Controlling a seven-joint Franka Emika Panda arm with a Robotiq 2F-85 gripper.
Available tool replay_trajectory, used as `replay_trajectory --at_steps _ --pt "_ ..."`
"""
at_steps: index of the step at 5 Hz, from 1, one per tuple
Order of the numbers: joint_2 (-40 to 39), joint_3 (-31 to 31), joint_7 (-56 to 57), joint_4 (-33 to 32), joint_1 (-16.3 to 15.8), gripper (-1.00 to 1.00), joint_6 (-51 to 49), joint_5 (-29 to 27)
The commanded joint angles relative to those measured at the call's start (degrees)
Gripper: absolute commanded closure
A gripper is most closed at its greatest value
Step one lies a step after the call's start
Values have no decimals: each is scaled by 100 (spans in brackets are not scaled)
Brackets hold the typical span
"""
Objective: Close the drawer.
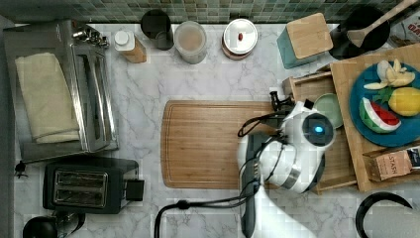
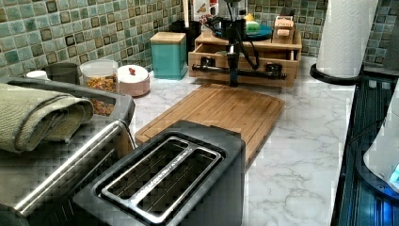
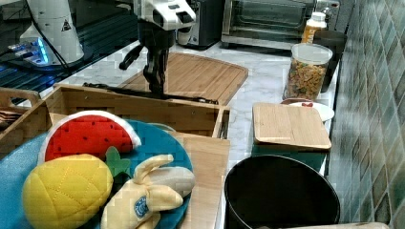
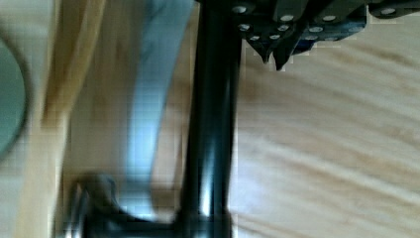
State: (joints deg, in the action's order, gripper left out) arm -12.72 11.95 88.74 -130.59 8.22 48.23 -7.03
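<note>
The tool [image 2: 232, 70] hangs straight down at the black bar handle [image 2: 244, 72] of the drawer [image 2: 244, 59]; I cannot tell whether its fingers grip the bar. The drawer stands pulled out from the wooden stand [image 3: 203, 164], its front edge reaching the cutting board [image 1: 208, 144]. A green bowl [image 1: 329, 109] lies inside. Bare marble counter [image 1: 198, 82] spreads beyond the board towards the toaster [image 1: 86, 186].

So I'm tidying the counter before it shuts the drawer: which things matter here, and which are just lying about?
Job: drawer, its black bar handle, gripper at the handle.
Lying about: cutting board, toaster, teal box, plush fruit plate.
</note>
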Motion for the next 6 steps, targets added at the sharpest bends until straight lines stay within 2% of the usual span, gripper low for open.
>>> replay_trajectory --at_steps 1,2,3,6 --pt "-361 340 697 1793 1492 100 307 159" --pt "-192 450 126 1589 1489 100 549 652" --pt "37 674 -138 988 1262 100 1444 1123" --pt "37 664 -141 987 1270 100 1444 1127"
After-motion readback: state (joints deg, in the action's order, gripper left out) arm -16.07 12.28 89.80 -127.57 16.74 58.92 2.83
